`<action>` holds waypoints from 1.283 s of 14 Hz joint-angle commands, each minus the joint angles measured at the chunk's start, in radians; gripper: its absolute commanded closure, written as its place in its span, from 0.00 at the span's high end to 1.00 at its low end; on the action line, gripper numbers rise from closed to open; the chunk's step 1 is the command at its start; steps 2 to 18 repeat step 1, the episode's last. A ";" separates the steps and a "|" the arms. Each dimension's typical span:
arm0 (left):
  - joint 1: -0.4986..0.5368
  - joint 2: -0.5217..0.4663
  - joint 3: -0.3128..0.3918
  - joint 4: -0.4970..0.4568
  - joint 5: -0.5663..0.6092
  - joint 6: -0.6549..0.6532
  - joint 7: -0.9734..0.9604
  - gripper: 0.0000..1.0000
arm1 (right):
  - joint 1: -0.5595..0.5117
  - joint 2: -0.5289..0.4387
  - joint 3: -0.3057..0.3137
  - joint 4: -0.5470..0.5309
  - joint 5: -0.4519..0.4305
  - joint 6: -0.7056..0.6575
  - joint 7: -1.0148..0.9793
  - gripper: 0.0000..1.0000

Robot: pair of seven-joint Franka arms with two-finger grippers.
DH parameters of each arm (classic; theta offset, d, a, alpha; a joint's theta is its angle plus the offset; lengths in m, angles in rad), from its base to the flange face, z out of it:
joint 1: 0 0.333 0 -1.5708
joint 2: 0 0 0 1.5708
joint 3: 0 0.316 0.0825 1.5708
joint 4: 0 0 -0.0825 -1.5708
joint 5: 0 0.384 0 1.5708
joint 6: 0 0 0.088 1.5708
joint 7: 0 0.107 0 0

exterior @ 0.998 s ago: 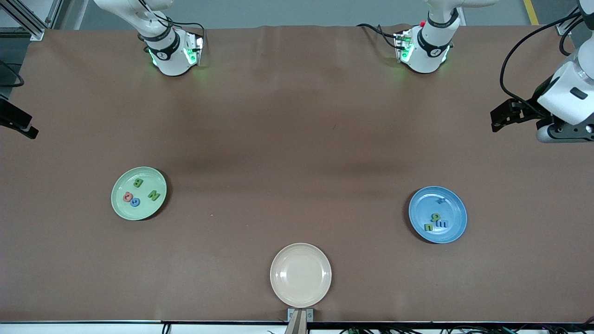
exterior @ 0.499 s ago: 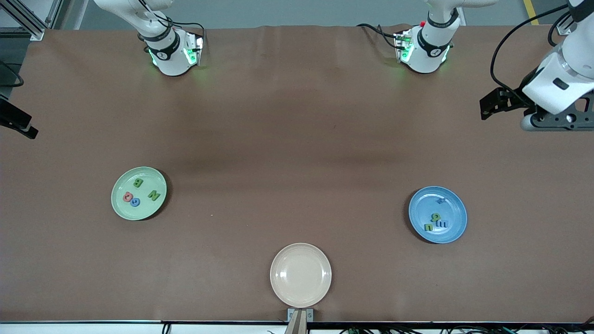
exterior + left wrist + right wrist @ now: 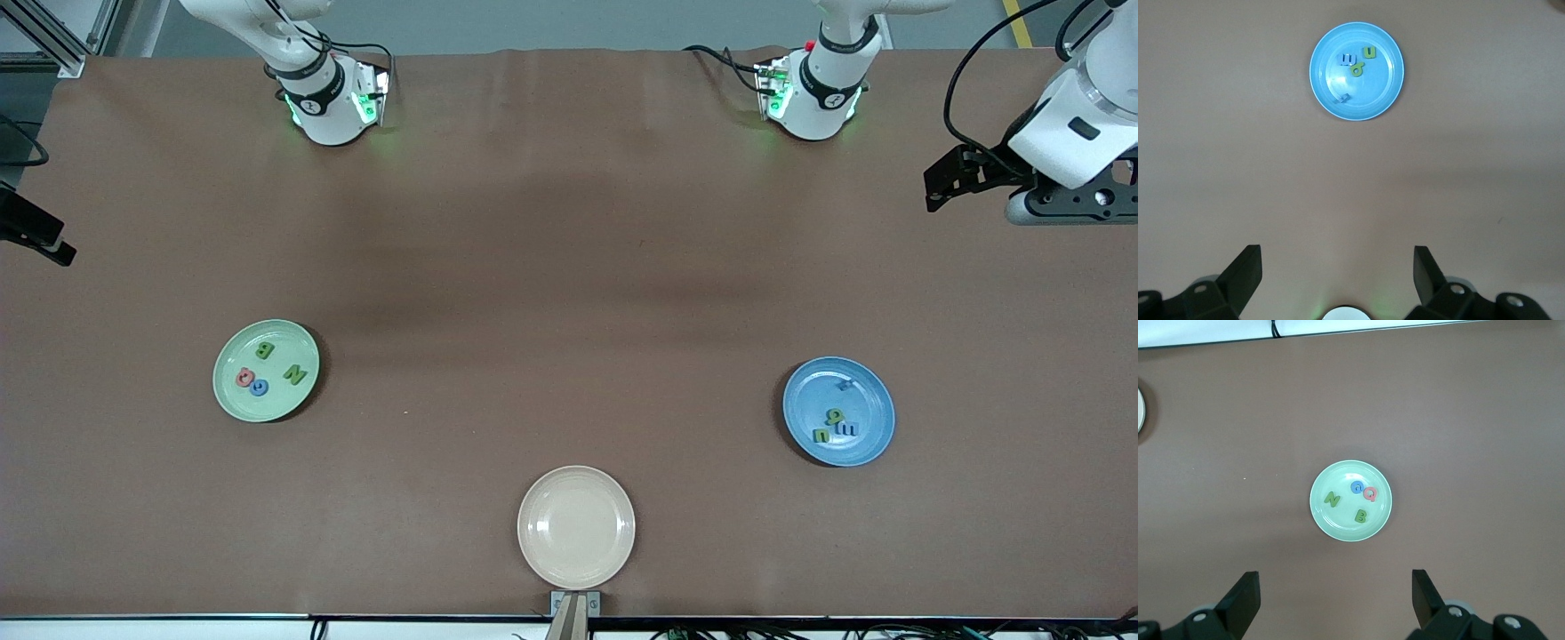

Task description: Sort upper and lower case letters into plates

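The pale green plate [image 3: 277,404] lies toward the right arm's end and holds a green B [image 3: 264,349], green N [image 3: 295,373], red Q [image 3: 244,378] and blue G [image 3: 259,387]. The blue plate [image 3: 869,400] lies toward the left arm's end and holds a green g [image 3: 834,415], green n [image 3: 821,436], blue m [image 3: 847,429] and a small blue letter [image 3: 844,385]. My left gripper [image 3: 1337,270] is open and empty, high over bare table, apart from the blue plate [image 3: 1388,93]. My right gripper [image 3: 1335,593] is open and empty, high above the green plate [image 3: 1338,523].
An empty beige plate [image 3: 576,498] sits at the table's front edge, nearest the front camera. The left arm's hand [image 3: 1071,151] hangs over the table's end. The two arm bases [image 3: 324,107] stand along the table's back edge.
The left arm's hand has drawn away from the blue plate toward the bases' side of the table. The plates, the letters and the right arm have not moved.
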 commanded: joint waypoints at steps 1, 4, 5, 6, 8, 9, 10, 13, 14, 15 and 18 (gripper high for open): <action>0.005 0.007 0.004 0.021 -0.019 0.005 0.003 1.00 | 0.003 0.002 0.002 0.013 0.011 -0.012 0.005 1.00; 0.005 0.007 0.004 0.021 -0.019 0.005 0.003 1.00 | 0.003 0.002 0.002 0.013 0.011 -0.012 0.005 1.00; 0.005 0.007 0.004 0.021 -0.019 0.005 0.003 1.00 | 0.003 0.002 0.002 0.013 0.011 -0.012 0.005 1.00; 0.005 0.007 0.004 0.021 -0.019 0.005 0.003 1.00 | 0.003 0.002 0.002 0.013 0.011 -0.012 0.005 1.00; 0.005 0.007 0.004 0.021 -0.019 0.005 0.003 1.00 | 0.003 0.002 0.002 0.013 0.011 -0.012 0.005 1.00; 0.005 0.007 0.004 0.021 -0.019 0.005 0.003 1.00 | 0.003 0.002 0.002 0.013 0.011 -0.012 0.005 1.00; 0.005 0.007 0.004 0.021 -0.019 0.005 0.003 1.00 | 0.003 0.002 0.002 0.013 0.011 -0.012 0.005 1.00; 0.005 0.007 0.004 0.021 -0.019 0.005 0.003 1.00 | 0.003 0.002 0.002 0.013 0.011 -0.012 0.005 1.00; 0.005 0.007 0.004 0.021 -0.019 0.005 0.003 1.00 | 0.003 0.002 0.002 0.013 0.011 -0.012 0.005 1.00; 0.005 0.007 0.004 0.021 -0.019 0.005 0.003 1.00 | 0.003 0.002 0.002 0.013 0.011 -0.012 0.005 1.00; 0.005 0.007 0.004 0.021 -0.019 0.005 0.003 1.00 | 0.003 0.002 0.002 0.013 0.011 -0.012 0.005 1.00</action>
